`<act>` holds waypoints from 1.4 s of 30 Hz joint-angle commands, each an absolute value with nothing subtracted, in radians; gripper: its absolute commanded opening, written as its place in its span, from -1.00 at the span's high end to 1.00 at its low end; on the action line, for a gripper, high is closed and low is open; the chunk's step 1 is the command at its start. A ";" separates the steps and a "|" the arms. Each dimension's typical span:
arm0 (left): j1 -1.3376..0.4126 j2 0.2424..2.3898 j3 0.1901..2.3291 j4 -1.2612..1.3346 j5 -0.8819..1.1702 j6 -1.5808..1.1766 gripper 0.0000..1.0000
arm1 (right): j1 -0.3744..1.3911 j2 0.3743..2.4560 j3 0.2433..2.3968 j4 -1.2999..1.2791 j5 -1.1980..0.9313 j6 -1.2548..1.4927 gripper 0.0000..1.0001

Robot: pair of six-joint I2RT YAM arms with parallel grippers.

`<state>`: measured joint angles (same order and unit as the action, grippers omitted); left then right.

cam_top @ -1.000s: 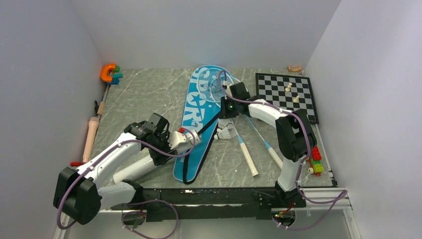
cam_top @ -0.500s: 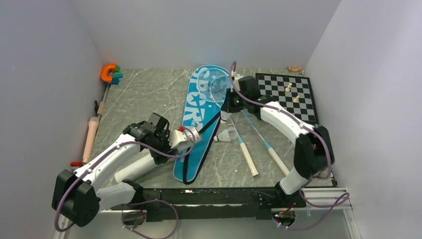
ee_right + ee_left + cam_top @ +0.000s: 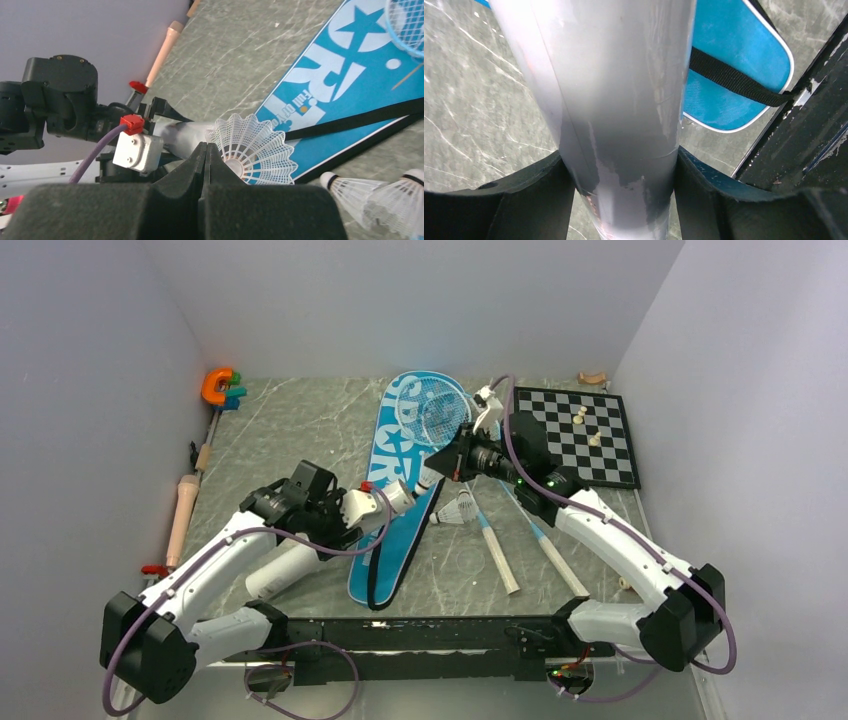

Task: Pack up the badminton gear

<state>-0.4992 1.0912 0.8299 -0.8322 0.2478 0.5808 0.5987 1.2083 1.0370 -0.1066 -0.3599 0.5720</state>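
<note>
The tube (image 3: pixel 609 90) is clamped between the left fingers (image 3: pixel 519 205), which are spread only as wide as the tube and pressed against both its sides. It is held above the worktop (image 3: pixel 300 430), over the near part of the blue bag (image 3: pixel 392 465), with its open mouth turned towards the right arm. A shuttlecock (image 3: pixel 252 150) is pinched in the right fingers (image 3: pixel 187 175), which are all but shut on it. It is held just in front of the tube's mouth, not yet inside. Two more shuttlecocks (image 3: pixel 397 197) lie on the worktop right of the bag, near the rackets (image 3: pixel 500 562).

The feeding-in is judged the risky part. If the skirt is not lined up with the mouth, it may be caught on the rim and crushed. The tube may be swung aside in its hold by a sideways push. If the shuttlecock is released too early, it would be dropped onto the bag.
</note>
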 commanded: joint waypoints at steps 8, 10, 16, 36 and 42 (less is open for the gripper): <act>-0.503 1.079 0.925 -0.807 0.322 0.554 -0.31 | 0.660 1.207 0.996 0.071 -0.340 0.706 1.00; -0.503 1.071 0.926 -0.802 0.322 0.555 -0.30 | 0.671 1.210 0.981 0.107 -0.331 0.731 1.00; -0.502 1.053 0.922 -0.786 0.334 0.538 -0.30 | 0.692 1.212 0.939 0.192 -0.325 0.795 1.00; -0.500 1.011 0.922 -0.776 0.336 0.531 -0.27 | 0.649 1.095 0.971 0.023 -0.289 0.768 -0.21; -0.499 1.003 0.936 -0.801 0.349 0.535 -0.27 | 0.580 1.071 0.955 -0.084 -0.262 0.738 -0.19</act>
<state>-0.4992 1.0344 0.8833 -0.8059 0.3130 0.5365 0.6064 1.0836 0.9211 -0.0055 -0.2966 0.7773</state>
